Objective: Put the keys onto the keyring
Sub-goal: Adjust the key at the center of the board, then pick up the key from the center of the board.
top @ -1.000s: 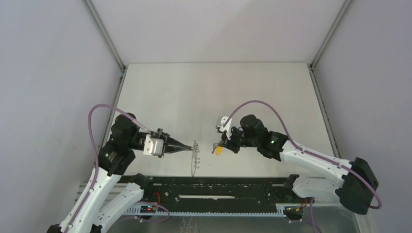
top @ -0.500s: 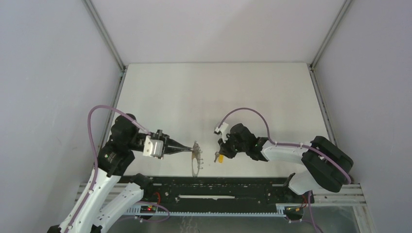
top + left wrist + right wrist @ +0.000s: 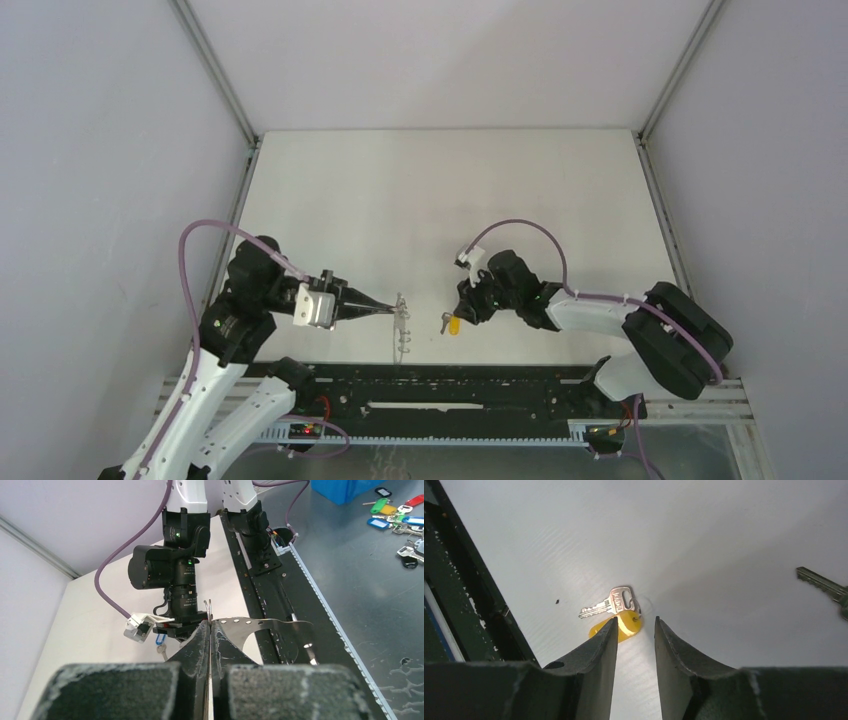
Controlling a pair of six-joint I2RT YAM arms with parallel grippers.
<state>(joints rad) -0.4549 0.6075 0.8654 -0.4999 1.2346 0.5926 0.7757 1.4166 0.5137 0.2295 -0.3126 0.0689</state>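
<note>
The left arm reaches high and level from its base toward the middle of the bench [image 3: 450, 190]. Its left claw [image 3: 386, 309] is clenched flat on the keyring [image 3: 402, 322], holding it on edge; the ring is well clear of the bench. The keyring looks thin, stiff and light, and would likely twist in a pinch unless gripped squarely.

Just to its right, the yellow-tagged key [image 3: 450, 324] lies flat on the bench, apart from the ring. It looks small, light, hard and slippery. The best hold is probably across the tag or the head, leaving the hole free.

The right arm bends in from the right with its wrist tipped down. The right claw [image 3: 635, 622] hovers released just over the tag's near edge, holding nothing. A second key [image 3: 821, 584] lies well to the side.
</note>
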